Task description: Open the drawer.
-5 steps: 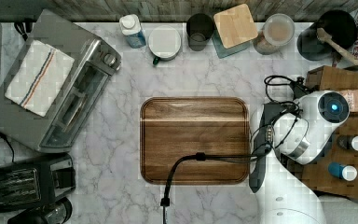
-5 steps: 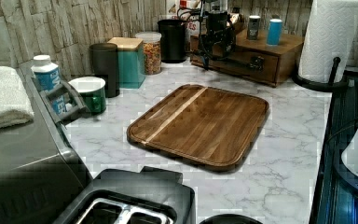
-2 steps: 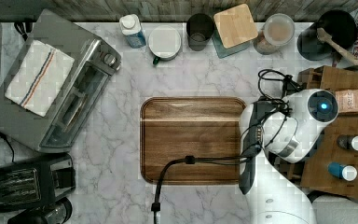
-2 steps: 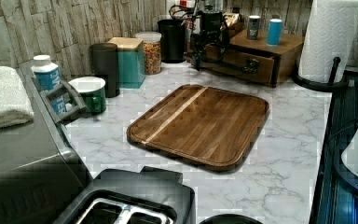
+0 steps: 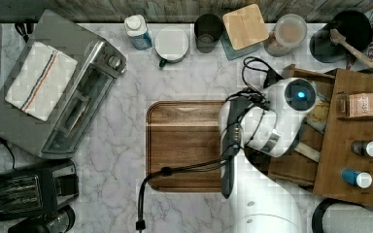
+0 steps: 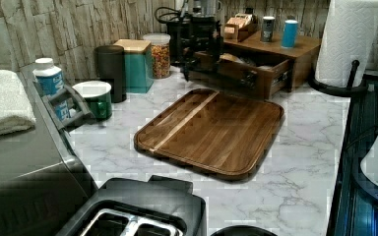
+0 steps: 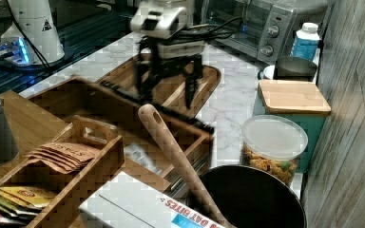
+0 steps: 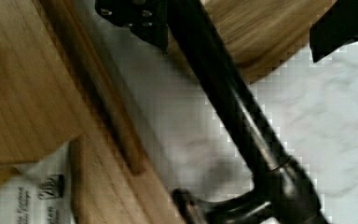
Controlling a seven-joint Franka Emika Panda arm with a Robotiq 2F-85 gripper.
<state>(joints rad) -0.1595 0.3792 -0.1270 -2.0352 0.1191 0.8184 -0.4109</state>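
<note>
Drawer (image 6: 248, 73) interior partly hidden by arm (image 5: 267, 121).

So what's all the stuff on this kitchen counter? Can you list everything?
drawer: one, brown wood, pulled out of its cabinet, black bar handle
wooden tray: one, brown, middle of counter
toaster oven: one, silver, top view's left, striped towel on top
toaster: one, black, top view's lower left
paper towel roll: one, white, left view's right
teal canister: one, wooden lid, by wall
cereal jar: one, clear
green mug: one
robot arm: one, white, over the drawer front
fingers: black, straddling the handle
</note>
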